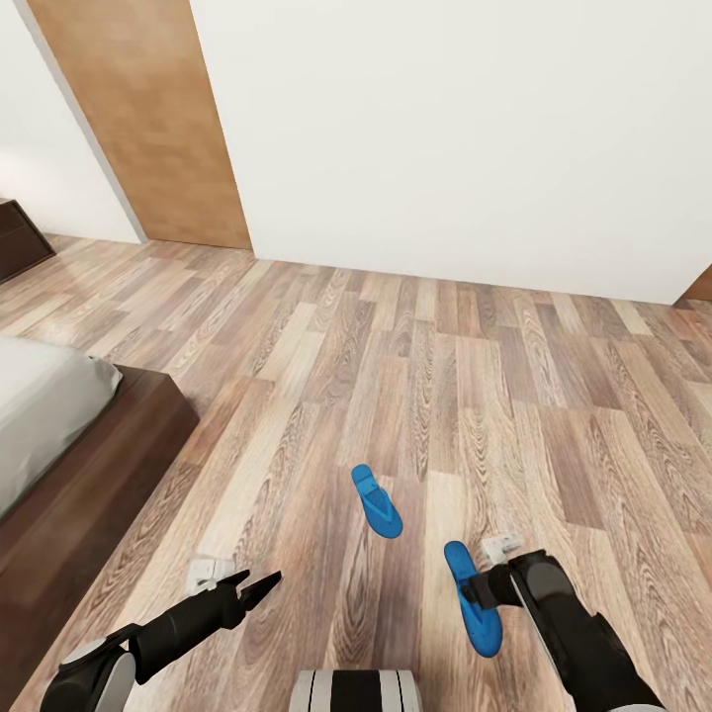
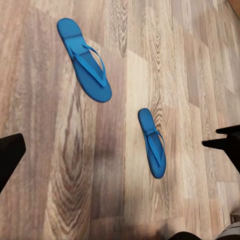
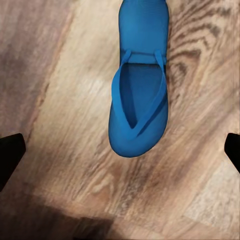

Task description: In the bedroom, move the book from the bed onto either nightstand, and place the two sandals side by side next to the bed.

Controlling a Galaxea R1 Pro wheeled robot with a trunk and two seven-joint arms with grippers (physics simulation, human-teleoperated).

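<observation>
Two bright blue sandals lie apart on the wood-plank floor: one (image 1: 376, 501) (image 2: 84, 60) ahead of me, the other (image 1: 472, 603) (image 2: 152, 145) (image 3: 139, 95) closer in on the right. My right gripper (image 1: 477, 591) (image 3: 120, 150) hangs open just above the closer sandal, a fingertip on each side and nothing held. Low on the left, my left gripper (image 1: 255, 589) (image 2: 120, 150) is open over bare floor, both sandals in front of it. The bed (image 1: 40, 415) with its pale mattress and dark frame (image 1: 119, 455) stands at the left. The book is out of view.
A white wall (image 1: 445, 129) and a wooden door (image 1: 148, 119) close off the far side. A dark wooden piece of furniture (image 1: 20, 242) shows at the far left edge. Open floor (image 1: 514, 396) stretches ahead and to the right.
</observation>
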